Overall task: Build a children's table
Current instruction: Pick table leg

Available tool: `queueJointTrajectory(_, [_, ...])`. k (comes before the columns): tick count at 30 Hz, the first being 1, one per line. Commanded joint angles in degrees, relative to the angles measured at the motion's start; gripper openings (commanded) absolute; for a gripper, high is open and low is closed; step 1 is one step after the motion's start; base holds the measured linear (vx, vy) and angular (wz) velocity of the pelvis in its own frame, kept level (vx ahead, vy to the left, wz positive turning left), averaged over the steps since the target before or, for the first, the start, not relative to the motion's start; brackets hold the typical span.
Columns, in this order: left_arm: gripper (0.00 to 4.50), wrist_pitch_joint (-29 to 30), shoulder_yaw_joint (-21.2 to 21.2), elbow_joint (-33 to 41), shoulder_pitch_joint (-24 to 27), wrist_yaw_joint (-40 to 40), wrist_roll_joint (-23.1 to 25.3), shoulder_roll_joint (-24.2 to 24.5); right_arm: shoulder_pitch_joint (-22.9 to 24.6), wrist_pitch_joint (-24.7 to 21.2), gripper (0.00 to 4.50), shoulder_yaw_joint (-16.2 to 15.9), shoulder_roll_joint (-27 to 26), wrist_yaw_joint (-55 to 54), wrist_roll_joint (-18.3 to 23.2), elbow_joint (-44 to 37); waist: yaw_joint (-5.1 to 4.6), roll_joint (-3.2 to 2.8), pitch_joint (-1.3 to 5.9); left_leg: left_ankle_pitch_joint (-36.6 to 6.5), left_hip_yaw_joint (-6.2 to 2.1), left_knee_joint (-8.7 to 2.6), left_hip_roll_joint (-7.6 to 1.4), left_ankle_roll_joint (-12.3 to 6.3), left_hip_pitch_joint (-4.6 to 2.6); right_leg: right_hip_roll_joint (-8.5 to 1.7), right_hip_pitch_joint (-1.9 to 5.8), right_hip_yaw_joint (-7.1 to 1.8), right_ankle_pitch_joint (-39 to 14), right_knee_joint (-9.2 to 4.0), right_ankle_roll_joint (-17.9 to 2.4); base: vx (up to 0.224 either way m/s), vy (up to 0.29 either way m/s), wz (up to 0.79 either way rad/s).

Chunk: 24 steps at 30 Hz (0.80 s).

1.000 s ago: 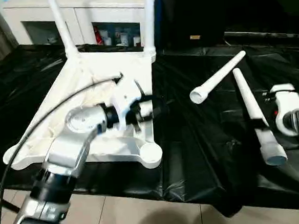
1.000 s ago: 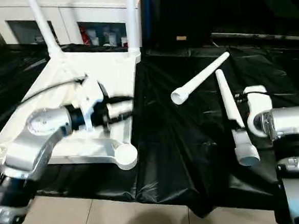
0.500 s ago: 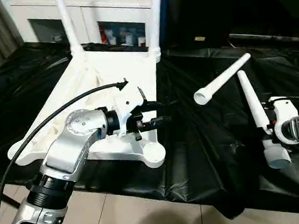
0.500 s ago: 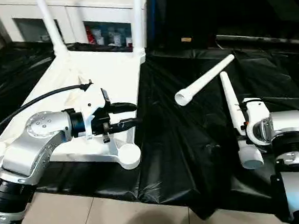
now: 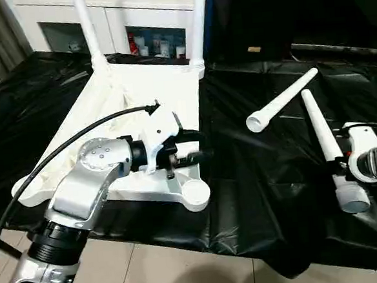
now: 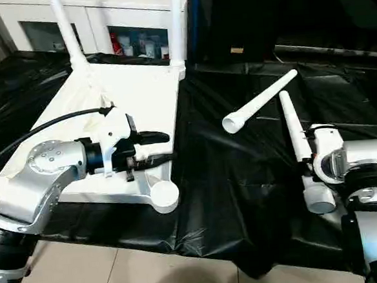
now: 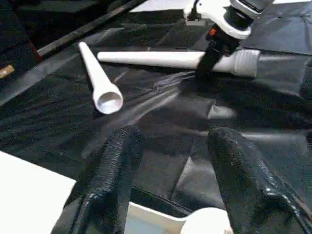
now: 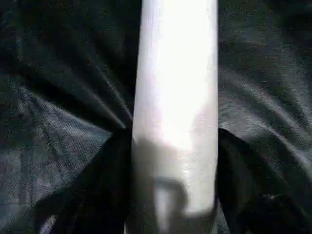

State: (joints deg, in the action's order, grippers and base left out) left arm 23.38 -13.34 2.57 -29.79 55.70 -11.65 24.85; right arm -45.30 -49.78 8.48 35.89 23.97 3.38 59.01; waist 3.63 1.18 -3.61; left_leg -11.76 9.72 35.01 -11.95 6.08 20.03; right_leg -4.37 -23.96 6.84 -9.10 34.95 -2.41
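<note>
So the bit that mattered here was the right gripper (image 7: pixel 210 51) and the nearer loose leg (image 6: pixel 297 148). That leg lay flat on the black sheeting (image 6: pixel 231 197) with its wide open end toward the robot and its thin end pointing away, and the right gripper came down on it from above, crossways to that long axis, close to the wide end. In the right wrist view the tube ran straight up between the two black fingers (image 8: pixel 109 185), one on each side and right against it. I'd call that pinching the leg, though it was hard to say if the squeeze was firm yet.

The left gripper (image 5: pixel 190 146) was well off to the other side, hovering over the near edge of the upside-down tabletop (image 5: pixel 153 92), fingers spread with nothing between them, pointing roughly toward the legs. So the right arm was clearly the nearer one for this leg.

A bit farther out, the second loose leg (image 5: pixel 281 100) lay at a slant, wide end toward the tabletop. At the far edge, two legs (image 5: pixel 196 24) already stood upright in the far corner sockets, while the near corner socket (image 5: pixel 196 192) sat empty.
</note>
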Motion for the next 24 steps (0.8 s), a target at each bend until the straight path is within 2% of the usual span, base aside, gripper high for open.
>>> queueJointTrajectory(1, [2.95,0.29,-0.39,-0.09,-0.07,0.52,-0.64,0.44,0.67,-0.09,2.14,1.52,0.09,-2.22,0.74,0.79,0.02,0.54,4.43,-5.88,0.5,-3.06,-0.42,-3.01,0.56,-2.98,3.81,-2.7,-21.37,-4.78,-6.09,0.0,0.0,0.0])
queueJointTrajectory(5, [3.17,0.49,0.43,-0.72,-0.56,0.41,-1.35,-0.04,1.37,-0.12,1.91,3.9,-0.09,-4.98,1.98,-0.06,0.0,0.59,4.5,-5.78,0.53,-3.04,-0.36,-3.02,0.58,-2.92,3.91,-2.7,-19.91,-4.62,-6.64,0.0,0.0,0.0])
queueJointTrajectory(7, [3.38,0.02,0.83,-2.19,-1.4,-0.78,-0.54,-0.22,1.45,0.45,1.87,5.68,0.03,-6.99,2.72,-0.42,0.05,1.02,4.47,-5.74,0.58,-3.03,-0.23,-3.04,0.76,-2.85,3.95,-2.69,-20.22,-4.7,-6.29,0.0,0.0,0.0])
queueJointTrajectory(9, [3.52,-0.3,1.41,-3.7,-2.31,-2.58,0.58,-0.28,1.35,0.92,1.86,7.75,0.21,-9.23,3.52,-1.25,0.18,0.8,4.52,-5.66,0.48,-3.05,-0.18,-2.96,0.74,-2.94,3.99,-2.61,-20.74,-4.62,-5.76,0.0,0.0,0.0])
queueJointTrajectory(10, [3.52,-0.41,1.93,-4.11,-2.61,-3.35,0.9,-0.36,1.29,1.04,1.86,8.79,0.24,-10.38,3.91,-2.11,0.18,0.46,4.53,-5.83,0.45,-3.0,-0.1,-2.86,0.63,-2.87,3.91,-2.57,-20.84,-4.68,-5.42,0.0,0.0,0.0])
queueJointTrajectory(11, [3.71,-0.27,2.86,-4.38,-2.87,-4.09,0.69,-0.61,1.25,1.06,1.86,10.11,0.2,-11.77,4.44,-3.94,0.13,0.25,4.54,-5.85,0.41,-3.02,-0.07,-2.63,0.59,-2.84,3.94,-2.52,-20.82,-4.78,-5.14,0.0,0.0,0.0])
queueJointTrajectory(12, [3.79,0.12,4.21,-4.7,-3.22,-4.84,-0.09,-1.1,2.33,5.21,1.86,12.23,-0.46,-13.85,5.22,-9.2,0.19,0.09,4.5,-5.98,0.41,-3.05,0.01,-2.44,0.59,-2.81,3.99,-2.5,-20.73,-4.82,-4.91,0.0,0.0,0.0])
queueJointTrajectory(14, [3.92,0.16,4.61,-4.84,-3.36,-5.05,-0.34,-1.26,2.86,7.31,1.86,12.92,-0.79,-14.49,5.44,-11.28,0.27,0.46,4.55,-5.77,0.5,-3.04,0.01,-2.39,0.67,-2.92,4.0,-2.55,-20.51,-4.88,-4.07,0.0,0.0,0.0])
queueJointTrajectory(15, [4.0,1.06,5.59,-5.58,-4.1,-6.4,-0.98,-2.03,3.93,11.9,1.86,14.33,-1.97,-14.25,6.54,-15.13,0.24,0.22,4.68,-4.88,0.37,-3.09,0.07,-2.62,0.99,-2.94,4.3,-2.49,-19.46,-4.56,-3.99,0.0,0.0,0.0])
queueJointTrajectory(16, [4.1,1.48,6.36,-6.23,-4.75,-7.27,-1.57,-2.67,4.76,14.57,1.86,14.93,-2.87,-13.14,7.41,-18.17,0.13,0.23,4.64,-5.28,0.59,-3.0,0.19,-3.23,0.83,-2.76,4.07,-2.5,-19.36,-4.87,-3.44,0.0,0.0,0.0])
queueJointTrajectory(17, [4.1,3.53,7.54,-7.0,-5.78,-8.33,-2.96,-3.63,5.71,16.89,1.86,15.57,-4.1,-10.97,8.9,-22.35,0.07,0.24,4.81,-4.91,0.47,-2.97,0.21,-3.37,0.82,-2.75,4.16,-2.43,-19.05,-4.61,-3.74,0.0,0.0,0.0])
queueJointTrajectory(19, [4.34,5.97,8.84,-7.97,-7.14,-9.05,-5.02,-4.65,6.68,17.26,1.86,15.63,-5.78,-8.36,10.77,-27.72,-0.06,0.0,4.73,-4.67,0.55,-3.05,0.18,-4.56,0.77,-2.58,4.1,-2.49,-18.16,-4.72,-4.55,0.0,0.0,0.0])
queueJointTrajectory(20, [4.34,8.03,10.44,-8.76,-8.65,-10.49,-7.33,-6.46,7.48,15.23,1.86,15.01,-7.64,-4.03,14.2,-33.02,-0.05,0.0,4.81,-4.55,0.54,-2.98,0.18,-4.69,0.73,-2.61,4.15,-2.54,-17.6,-4.5,-4.96,0.0,0.0,0.0])
queueJointTrajectory(21, [4.46,10.74,12.75,-9.66,-10.83,-12.45,-10.61,-9.4,8.66,12.51,1.85,13.86,-10.77,2.05,19.95,-40.14,0.06,-0.22,4.74,-4.87,0.64,-2.97,0.29,-5.89,0.72,-2.36,4.37,-2.55,-16.36,-4.63,-5.64,0.0,0.0,0.0])
queueJointTrajectory(22, [4.46,11.26,13.2,-9.8,-11.23,-12.78,-11.23,-9.98,8.95,12.02,1.85,13.6,-11.35,3.17,21.06,-41.54,-0.03,-0.09,4.8,-4.68,0.47,-3.08,0.18,-6.36,0.85,-2.39,4.57,-2.48,-15.77,-4.51,-6.08,0.0,0.0,0.0])
queueJointTrajectory(23, [4.49,13.25,14.52,-10.13,-12.35,-13.49,-13.35,-11.58,10.06,10.53,1.85,11.92,-12.79,6.71,23.96,-45.43,0.19,-0.28,4.81,-4.81,0.39,-3.09,0.0,-6.85,0.74,-2.53,4.45,-2.42,-15.77,-4.72,-6.43,0.0,0.0,0.0])
queueJointTrajectory(24, [4.5,14.53,15.36,-10.4,-13.17,-13.87,-14.55,-12.8,11.32,10.51,1.85,10.23,-14.08,8.66,26.07,-48.52,0.18,-0.21,4.89,-4.59,0.22,-3.2,-0.23,-7.11,0.79,-2.72,4.44,-2.43,-15.33,-4.62,-7.38,0.0,0.0,0.0])
